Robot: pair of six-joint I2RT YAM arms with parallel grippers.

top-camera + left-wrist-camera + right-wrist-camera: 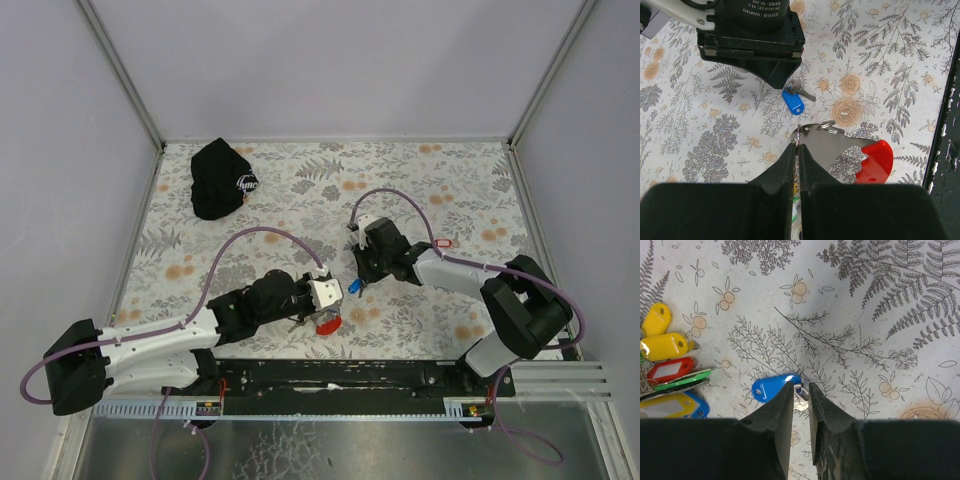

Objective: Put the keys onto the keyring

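Observation:
My left gripper (798, 146) is shut on the thin keyring (821, 126), pinching its left edge. The ring's grey bar (832, 150) and red rounded piece (875, 162) hang from it above the table. In the top view that gripper (322, 305) sits just above the red piece (328, 325). My right gripper (801, 386) is nearly closed on the metal part of a blue-tagged key (771, 386), a little beyond the ring; the key also shows in the left wrist view (793, 102). Several more keys with yellow (665, 346), red (670, 370) and green (682, 382) tags hang bunched at the left.
A black cap with a white logo (222, 178) lies at the back left. A lone small red tag (443, 241) lies behind my right arm. The black rail (340, 375) runs along the near table edge.

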